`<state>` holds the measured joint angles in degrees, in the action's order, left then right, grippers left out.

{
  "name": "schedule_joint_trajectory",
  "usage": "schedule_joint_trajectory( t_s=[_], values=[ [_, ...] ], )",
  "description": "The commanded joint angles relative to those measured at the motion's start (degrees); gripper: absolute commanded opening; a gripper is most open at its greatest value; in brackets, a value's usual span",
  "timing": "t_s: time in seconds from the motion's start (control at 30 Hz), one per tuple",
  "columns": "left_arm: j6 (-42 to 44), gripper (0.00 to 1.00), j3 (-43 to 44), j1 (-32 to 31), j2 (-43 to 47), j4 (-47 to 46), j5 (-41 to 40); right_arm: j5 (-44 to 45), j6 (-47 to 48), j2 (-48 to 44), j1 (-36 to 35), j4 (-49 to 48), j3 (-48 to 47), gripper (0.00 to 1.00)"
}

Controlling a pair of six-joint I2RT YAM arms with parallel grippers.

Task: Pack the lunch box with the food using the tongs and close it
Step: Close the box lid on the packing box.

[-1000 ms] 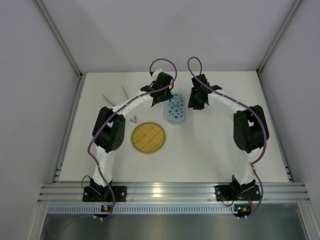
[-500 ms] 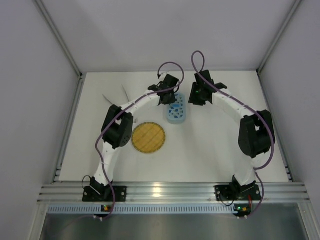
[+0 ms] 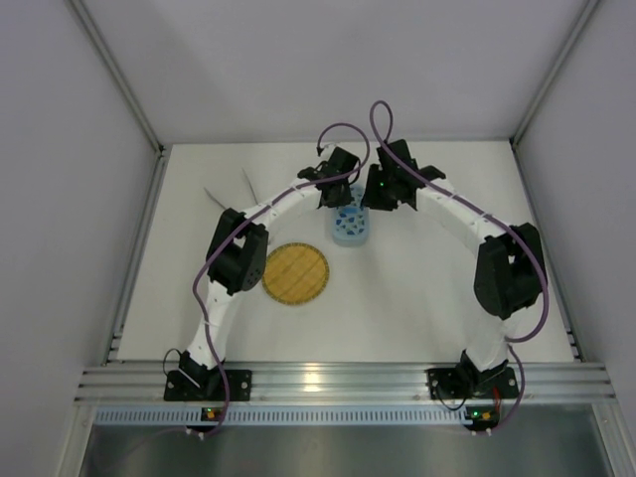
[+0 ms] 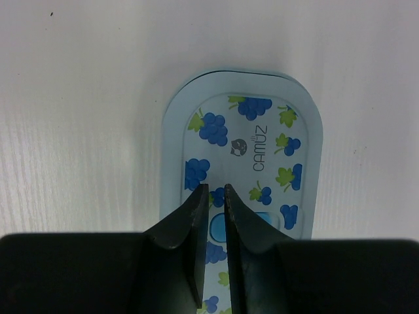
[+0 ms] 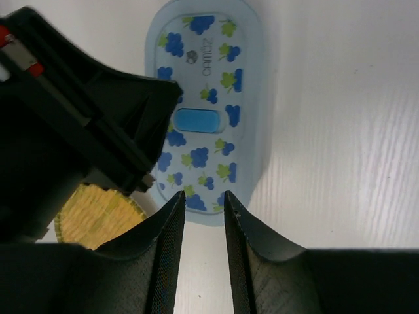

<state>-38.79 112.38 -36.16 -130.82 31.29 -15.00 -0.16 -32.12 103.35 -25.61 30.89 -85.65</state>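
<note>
The box point(image 3: 350, 224) sits just past the plate point(image 3: 294, 274) with its lid point(image 4: 242, 163) on, so its inside is hidden. Its long side runs away from the arms. The left gripper point(image 4: 215, 190) hangs over the lid's middle, fingers nearly pressed together, and the right gripper point(image 5: 204, 196) over one long edge, fingers a little apart.

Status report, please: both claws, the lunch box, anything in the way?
Left claw nearly shut, above the lunch box. Right claw open, empty, at its edge. Lid on. Nothing in the way; tongs lie aside.
</note>
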Motion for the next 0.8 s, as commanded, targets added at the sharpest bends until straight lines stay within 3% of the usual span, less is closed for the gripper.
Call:
schedule_joint_trajectory(
  t_s=[0.0,0.6,0.77],
  values=[
    [1.0,0.21,0.6,-0.2,-1.4,4.6,0.2,-1.9,0.1,0.4,-3.7,-1.7,-3.3,0.3],
    [0.9,0.21,0.6,-0.1,-1.5,4.5,0.6,-2.3,-3.3,8.2,-4.9,-5.1,4.8,0.17],
    [1.0,0.21,0.7,-0.1,-1.3,4.6,0.7,-1.8,-3.7,6.3,-4.9,-5.8,5.8,0.14]
  ],
)
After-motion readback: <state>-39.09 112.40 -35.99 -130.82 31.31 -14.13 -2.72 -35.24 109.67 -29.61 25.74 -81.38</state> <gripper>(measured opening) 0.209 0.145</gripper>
